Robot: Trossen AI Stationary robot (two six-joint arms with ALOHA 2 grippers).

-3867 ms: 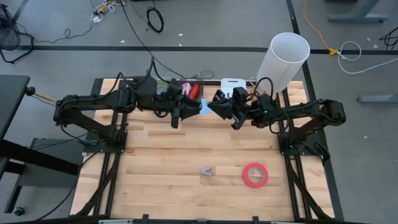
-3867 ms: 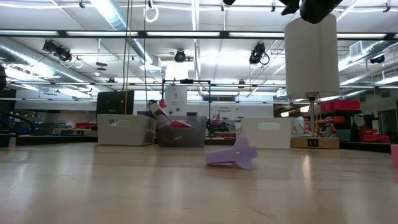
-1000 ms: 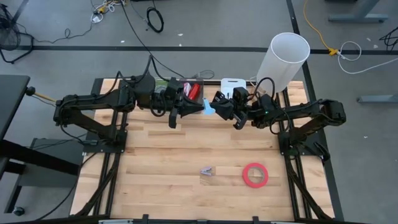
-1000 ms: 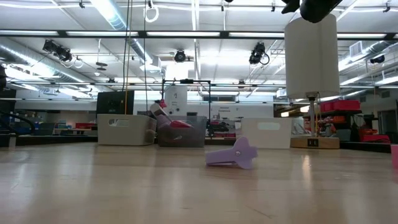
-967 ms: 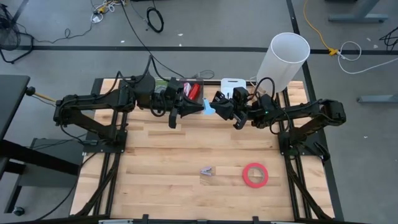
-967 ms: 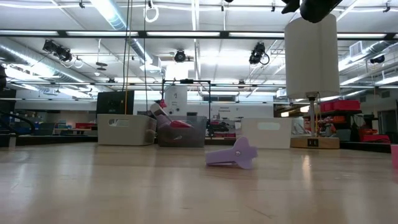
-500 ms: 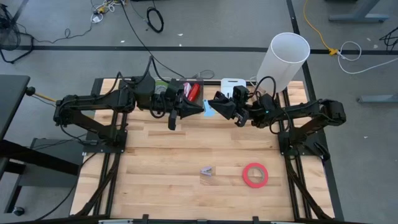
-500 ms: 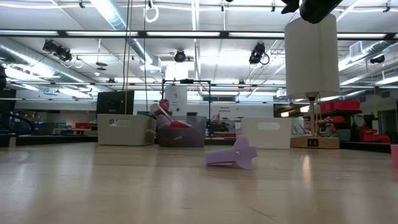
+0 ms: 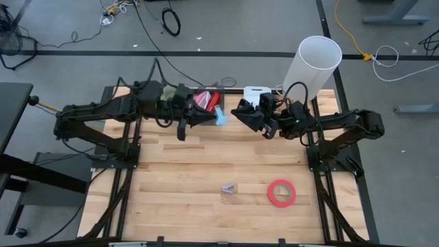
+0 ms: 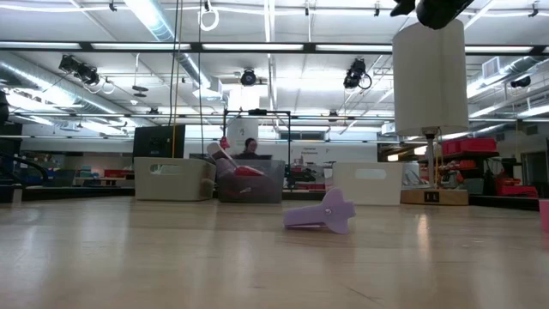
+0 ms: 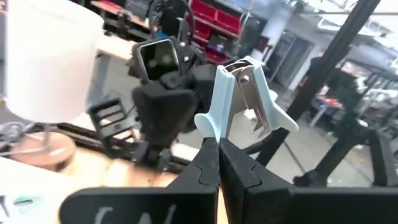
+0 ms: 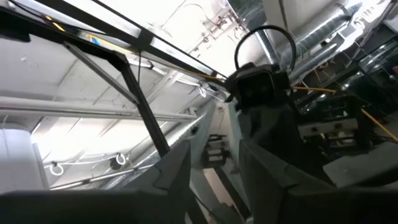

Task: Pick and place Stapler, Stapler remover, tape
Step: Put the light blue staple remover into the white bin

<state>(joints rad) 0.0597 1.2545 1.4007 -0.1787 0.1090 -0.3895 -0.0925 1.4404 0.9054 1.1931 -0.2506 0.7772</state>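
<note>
A light blue stapler remover (image 11: 239, 99) sits in my shut left gripper (image 9: 209, 117), high over the table's far middle. My right gripper (image 9: 241, 113) faces it from the right, open and holding nothing; its two fingers (image 12: 180, 171) stand apart. A purple stapler remover (image 9: 228, 188) lies on its side on the table, toward the near edge, also seen low (image 10: 322, 212). The red-pink tape (image 9: 281, 193) lies flat to its right. A red stapler (image 9: 206, 101) lies in the grey bin (image 9: 199, 91) at the far edge. My left gripper pinches the free tip of one of the blue remover's two arms (image 11: 209, 127) between its two fingertips. The fingers lie about level and point toward the table's right. The remover sticks out beyond the fingertips, its metal claws (image 11: 258, 121) showing, and is lifted clear of the table.
A white bin (image 9: 255, 91) stands beside the grey one at the far edge. A tall white cylinder (image 9: 312, 63) rises at the far right corner. In the low view another pale bin (image 10: 174, 178) shows, and a person (image 10: 250, 146) stands in the room behind.
My left gripper has gone toward the table's left and far edges with the blue remover. The remover, which lay between both grippers, now stands apart from my right gripper. The right gripper has stayed nearly in place.
</note>
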